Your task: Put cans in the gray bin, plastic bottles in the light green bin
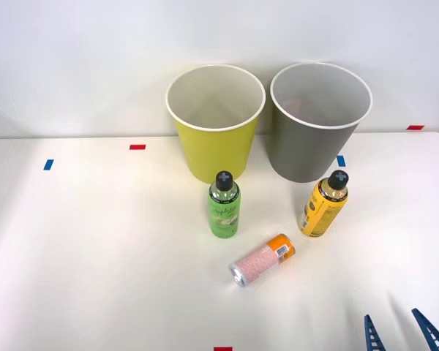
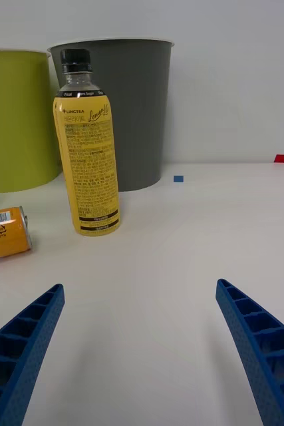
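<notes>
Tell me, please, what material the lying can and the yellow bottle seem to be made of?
The can looks like thin metal: its end lid is silver and shiny, the body printed pink and orange. The yellow bottle seems clear plastic: see-through neck under a black cap, with a glossy yellow label wrapped around.

A staged robot test bench in a lab is suggested by a bare white table (image 1: 73,248) set against a blank white wall (image 1: 73,58), its surface marked with red and blue tape squares (image 1: 137,147).
</notes>
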Motion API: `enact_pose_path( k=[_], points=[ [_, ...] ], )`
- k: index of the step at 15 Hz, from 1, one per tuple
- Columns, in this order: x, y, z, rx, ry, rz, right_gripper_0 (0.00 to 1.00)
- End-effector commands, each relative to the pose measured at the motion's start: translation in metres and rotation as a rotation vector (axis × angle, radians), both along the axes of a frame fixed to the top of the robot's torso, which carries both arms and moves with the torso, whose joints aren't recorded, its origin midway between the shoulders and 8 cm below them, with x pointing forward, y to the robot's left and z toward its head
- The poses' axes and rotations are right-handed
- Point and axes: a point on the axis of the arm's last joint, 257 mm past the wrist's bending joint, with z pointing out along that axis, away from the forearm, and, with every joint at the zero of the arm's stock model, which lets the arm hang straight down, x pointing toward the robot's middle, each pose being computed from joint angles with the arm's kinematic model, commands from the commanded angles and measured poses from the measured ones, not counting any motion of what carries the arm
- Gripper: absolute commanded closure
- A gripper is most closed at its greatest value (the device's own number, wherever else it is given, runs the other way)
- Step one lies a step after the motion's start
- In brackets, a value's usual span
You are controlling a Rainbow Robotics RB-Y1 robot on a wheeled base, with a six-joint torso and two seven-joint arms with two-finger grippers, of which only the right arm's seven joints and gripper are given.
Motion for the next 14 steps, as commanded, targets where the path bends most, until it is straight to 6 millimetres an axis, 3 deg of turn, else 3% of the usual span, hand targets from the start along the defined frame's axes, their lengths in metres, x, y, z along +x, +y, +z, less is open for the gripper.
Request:
enact_pose_path(
  k=[1, 14],
  points=[
    [0.0000, 0.0000, 0.0000, 0.000, 0.000, 0.000, 0.22],
    [0.0000, 0.0000, 0.0000, 0.000, 0.000, 0.000, 0.22]
  ],
)
